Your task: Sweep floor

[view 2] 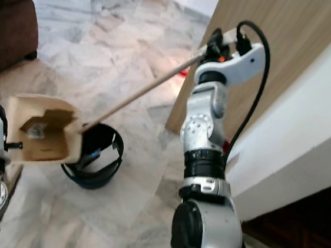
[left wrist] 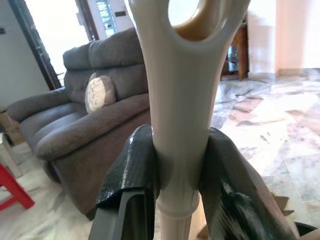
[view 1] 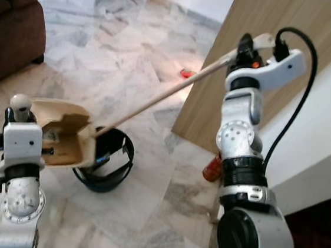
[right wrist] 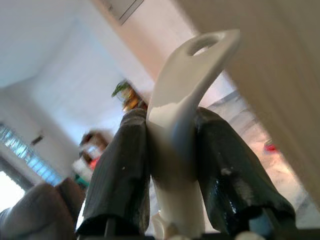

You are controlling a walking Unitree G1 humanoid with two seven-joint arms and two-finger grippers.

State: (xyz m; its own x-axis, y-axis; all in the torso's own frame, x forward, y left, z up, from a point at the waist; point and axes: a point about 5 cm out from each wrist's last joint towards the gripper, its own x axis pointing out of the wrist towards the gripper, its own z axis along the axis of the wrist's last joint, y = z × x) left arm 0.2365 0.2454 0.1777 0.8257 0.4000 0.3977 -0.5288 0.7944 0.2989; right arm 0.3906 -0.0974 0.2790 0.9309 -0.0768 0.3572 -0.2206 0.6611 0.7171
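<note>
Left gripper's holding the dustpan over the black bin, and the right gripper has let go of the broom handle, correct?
Not quite. The right gripper is shut on the broom handle, as the right wrist view shows. The left gripper does hold the dustpan by the black bin.

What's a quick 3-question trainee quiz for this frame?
1. True or false: the left tool is shut on the dustpan handle.
2. What does the right tool grip? A) long stick B) cloth C) cup
3. Fill in: on the floor beside the dustpan stands a black ____.
Key: 1 true; 2 A; 3 bin.
</note>
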